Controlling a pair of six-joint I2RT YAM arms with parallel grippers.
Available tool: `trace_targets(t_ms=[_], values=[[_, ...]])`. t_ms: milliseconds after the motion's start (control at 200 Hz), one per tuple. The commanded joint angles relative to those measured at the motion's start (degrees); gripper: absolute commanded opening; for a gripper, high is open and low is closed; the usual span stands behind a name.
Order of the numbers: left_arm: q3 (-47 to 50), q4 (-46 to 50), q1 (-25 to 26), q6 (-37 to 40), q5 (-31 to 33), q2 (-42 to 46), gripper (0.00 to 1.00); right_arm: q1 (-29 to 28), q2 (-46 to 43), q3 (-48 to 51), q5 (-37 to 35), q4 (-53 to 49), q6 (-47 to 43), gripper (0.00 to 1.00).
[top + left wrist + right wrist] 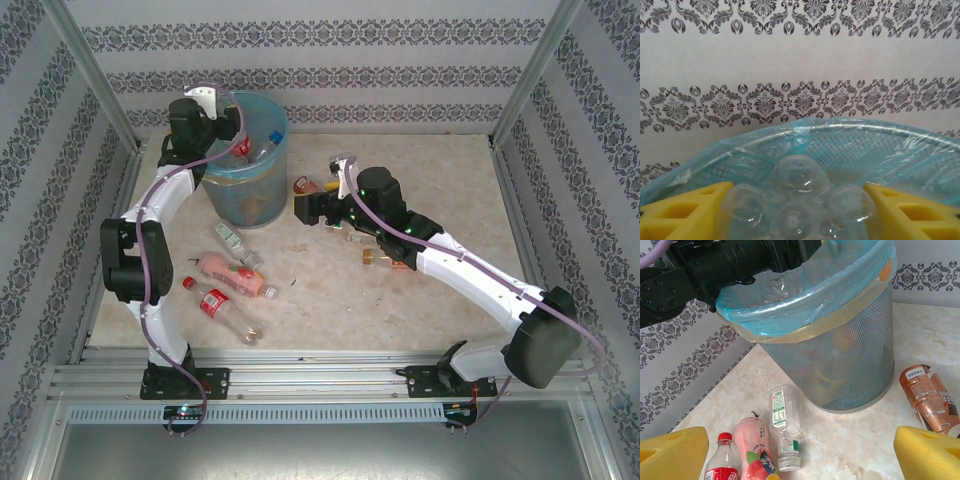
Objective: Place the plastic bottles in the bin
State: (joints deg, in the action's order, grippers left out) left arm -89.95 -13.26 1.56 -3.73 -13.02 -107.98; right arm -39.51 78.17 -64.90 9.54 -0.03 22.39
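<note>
My left gripper (797,215) hangs over the round wire-mesh bin with a translucent blue bag liner (865,131), which stands near the table's far left corner. The gripper's yellow pads (685,212) are letting go of a clear plastic bottle (799,177). The bottle's base touches both pads and sits just above the liner's rim.

My right gripper (800,452) is spread wide with nothing between its pads, high over the table (850,460) just right of the bin.

A pink plastic bottle (757,452), a red-capped clear bottle (722,460) and a small clear bottle with a green-printed label (782,420) lie on the near side of the bin, toward the left edge. A copper-labelled bottle (927,397) lies to the right of the bin.

I see bare tabletop at the far right corner and along the middle of the near edge.
</note>
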Motion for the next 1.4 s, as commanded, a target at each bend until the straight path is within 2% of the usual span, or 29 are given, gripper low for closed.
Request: trace_targets(t_ms=[0, 145, 195, 205, 220, 240, 420, 550, 709, 834, 924, 1124, 1234, 1314, 1394], values=[[0.56, 0.62, 0.72, -4.36, -0.36, 5.68, 0.7, -0.12, -1.22, -1.13, -0.14, 0.08, 0.62, 0.95], [2.56, -3.83, 0.66, -5.44, 2.21, 12.16, 0.78, -0.22, -0.59, -1.34, 0.31, 0.69, 1.32, 0.95], [3.09, -4.28, 0.72, -5.55, 3.7, 14.08, 0.86, -0.24, -0.35, -1.4, 0.64, 0.73, 1.59, 0.95], [3.24, -4.22, 0.72, -5.58, 3.96, 14.42, 0.88, -0.27, -0.29, -1.44, 0.7, 0.73, 1.66, 0.95], [3.25, -4.18, 0.72, -5.54, 4.39, 14.93, 0.97, -0.3, -0.22, -1.5, 0.69, 0.74, 1.69, 0.95], [3.37, -4.03, 0.72, -5.44, 4.86, 15.56, 1.0, -0.33, -0.13, -1.58, 0.82, 0.74, 1.77, 0.95], [3.92, -0.9, 0.67, -4.19, 6.69, 20.59, 1.0, -0.68, 0.31, -2.09, 0.97, 0.51, 2.01, 0.94], [4.76, 1.89, 1.08, -3.92, 6.66, 23.89, 0.99, -0.73, 0.31, -2.72, -1.44, -1.48, 2.42, 0.94], [1.65, 10.27, 3.4, -1.62, 7.74, 24.98, 1.0, 0.05, 0.74, -6.02, -4.47, -10.06, 0.24, 0.94], [1.71, 13.43, 8.81, 3.62, 7.79, 26.23, 1.0, 2.56, 0.98, -8.92, -9.61, -21.92, -1.3, 0.91], [0.93, 16.32, 14.18, 9.64, 8.47, 26.31, 1.0, 7.11, 0.14, -7.65, -8.63, -28.29, -0.42, 0.86], [3.86, 17.74, 25.76, 19.07, -1.24, 26.09, 1.0, 20.2, -2.55, 0.94, -5.15, -38.13, 0.09, 0.87], [7.68, 16.75, 30.61, 20.06, -8.58, 25.4, 1.0, 26.01, -2.75, 6.17, -2.7, -36.13, 0.23, 0.88], [11.71, 14.35, 33.13, 20.82, -12.4, 24.65, 1.0, 28.19, -1.32, 7.17, -2.0, -34.27, -0.32, 0.88], [13.04, 17.07, 34.65, 24.1, -15.54, 23.09, 1.0, 29.52, 1.45, 6.91, -1.49, -31.93, -0.77, 0.89]])
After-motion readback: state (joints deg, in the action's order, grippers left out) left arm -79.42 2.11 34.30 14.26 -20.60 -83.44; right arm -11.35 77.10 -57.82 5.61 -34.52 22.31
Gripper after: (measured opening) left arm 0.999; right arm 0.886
